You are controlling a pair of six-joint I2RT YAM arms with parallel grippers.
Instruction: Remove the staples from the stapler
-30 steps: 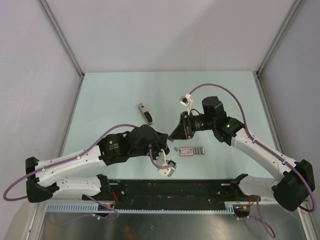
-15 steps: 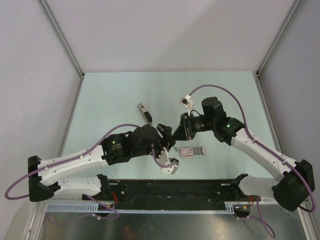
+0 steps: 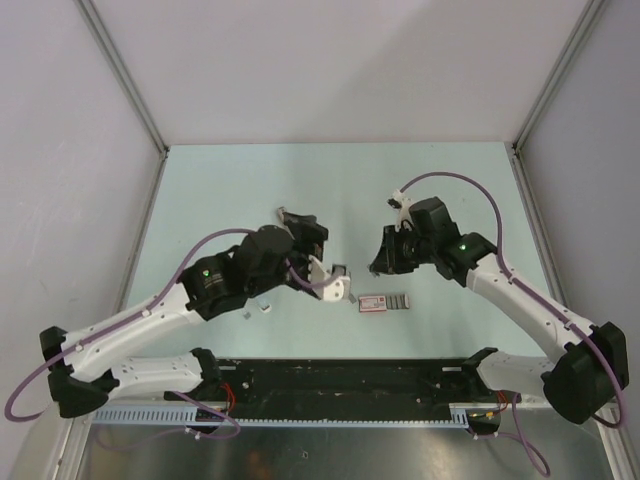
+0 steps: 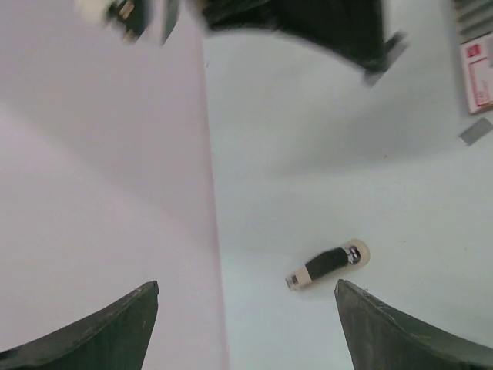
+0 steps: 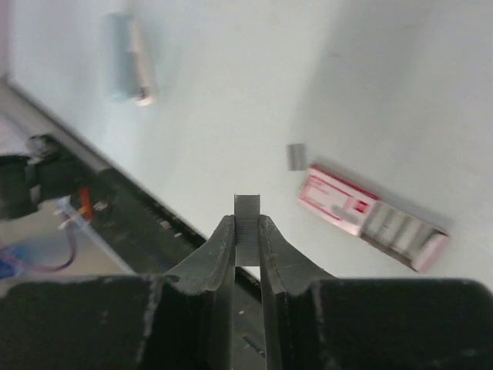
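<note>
My right gripper (image 5: 247, 231) is shut on a short grey strip of staples (image 5: 247, 210), held above the table. In the top view it (image 3: 380, 266) hangs right of centre. The white stapler (image 5: 128, 58) lies on the table apart from both grippers. From above it (image 3: 255, 306) shows only partly, under my left forearm. A loose grey staple bit (image 5: 296, 156) lies beside the red-and-white box (image 5: 339, 204). My left gripper (image 4: 246, 304) is open and empty, and hangs over the middle of the table (image 3: 303, 232).
A small black-and-cream object (image 4: 327, 264) lies ahead of the left fingers. The red-and-white box with its grey end (image 3: 385, 302) sits near the front centre. The black rail (image 3: 340, 380) runs along the near edge. The side wall (image 4: 100, 193) stands close on the left.
My left gripper has opened wide and swung back and left, away from the right gripper. The right gripper has drawn slightly right, still shut on the staples.
</note>
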